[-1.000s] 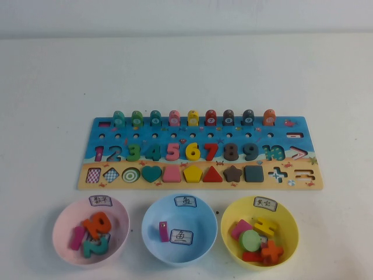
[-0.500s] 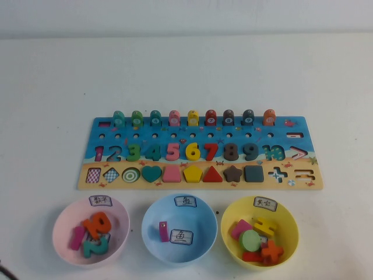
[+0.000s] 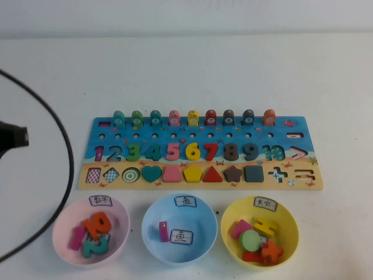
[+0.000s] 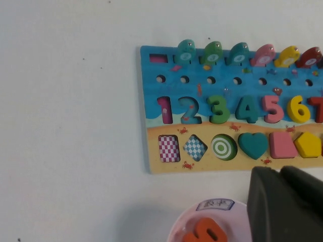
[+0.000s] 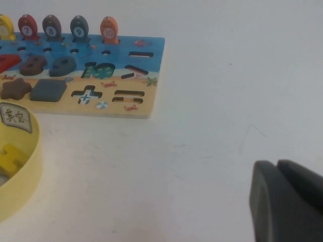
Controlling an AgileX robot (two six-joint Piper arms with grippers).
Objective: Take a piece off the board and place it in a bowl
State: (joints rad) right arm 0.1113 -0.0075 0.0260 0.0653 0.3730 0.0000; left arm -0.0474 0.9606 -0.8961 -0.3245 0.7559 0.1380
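Note:
The piece (image 3: pixel 118 119), a turquoise-green arch-topped block, stands at the left end of the row along the far edge of the board (image 3: pixel 303 131). It also shows in the left wrist view as the piece (image 4: pixel 185 50) on the board (image 4: pixel 151 108). The light blue bowl (image 3: pixel 151 224) sits in front of the board, in the middle of three bowls, with a pink piece (image 3: pixel 164 231) inside. My left gripper (image 4: pixel 280 171) is shut and empty, raised near the pink bowl (image 4: pixel 202 224). My right gripper (image 5: pixel 277 164) is shut and empty over bare table, right of the board (image 5: pixel 151 55).
A pink bowl (image 3: pixel 61 224) and a yellow bowl (image 3: pixel 288 224) with loose pieces flank the blue one. My left arm (image 3: pixel 13 137) and its black cable (image 3: pixel 69 157) reach in from the left edge. Grass-green (image 3: pixel 137 119) and teal (image 3: pixel 155 118) blocks stand beside the piece.
My left arm and its looping cable have come into the high view from the left edge. The board, bowls and pieces have not moved.

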